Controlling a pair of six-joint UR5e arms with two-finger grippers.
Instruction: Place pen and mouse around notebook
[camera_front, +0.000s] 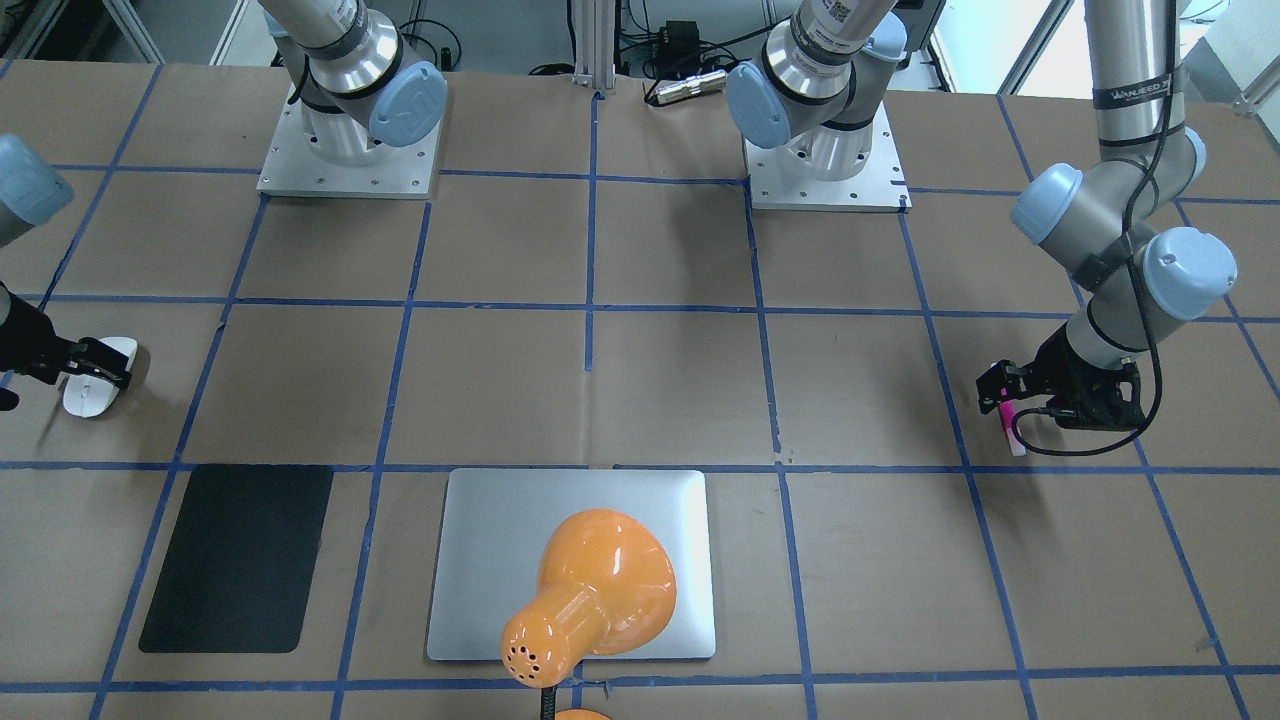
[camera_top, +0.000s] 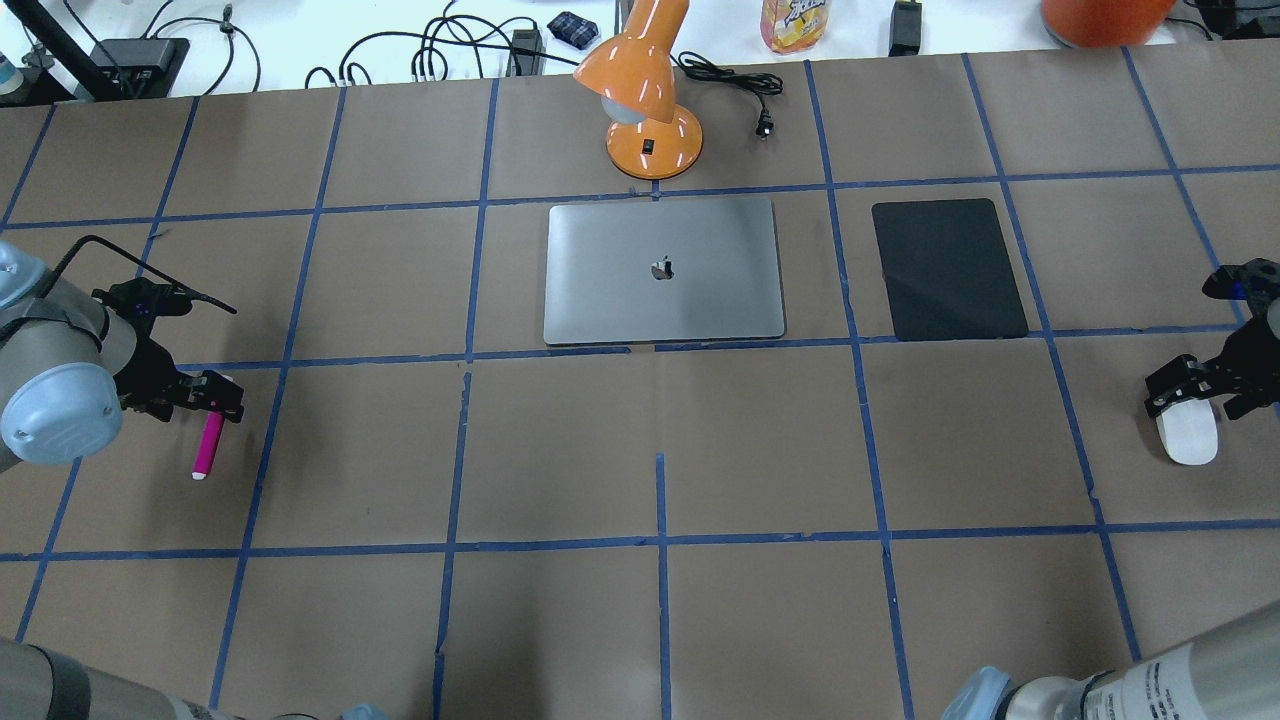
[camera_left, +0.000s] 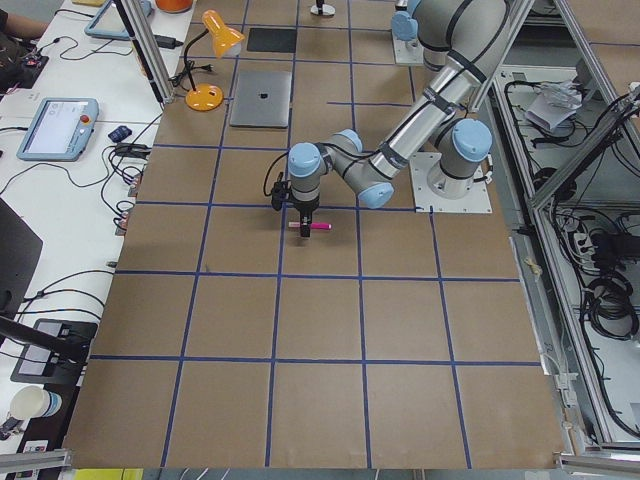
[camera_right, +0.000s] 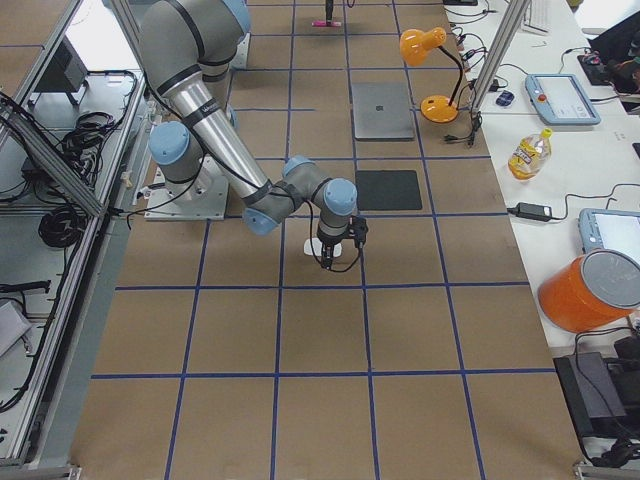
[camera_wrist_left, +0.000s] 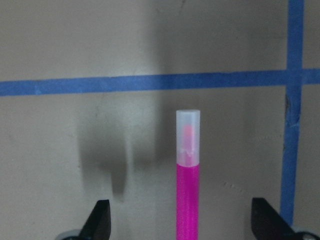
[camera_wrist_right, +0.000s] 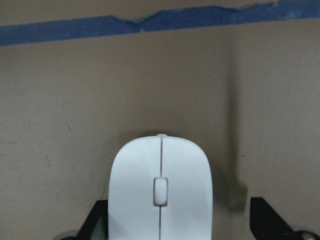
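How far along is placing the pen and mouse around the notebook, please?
Nothing is placed yet. The open left gripper straddles the pen and the open right gripper straddles the mouse, both lying far from the notebook. Gripping, carrying and placing remain.

This is a robotics lab: two grey industrial arms (camera_front: 350, 60) are bolted through metal plates (camera_front: 348, 165) to a large worktop (camera_top: 760, 450), which is papered in brown and ruled into squares with blue tape (camera_top: 660, 545). Aluminium framing (camera_front: 597, 45) and coiled cables (camera_left: 600, 290) sit behind the arms. On the far side, a white desk (camera_left: 60, 190) carries a teach pendant (camera_left: 55, 128) and loose leads.
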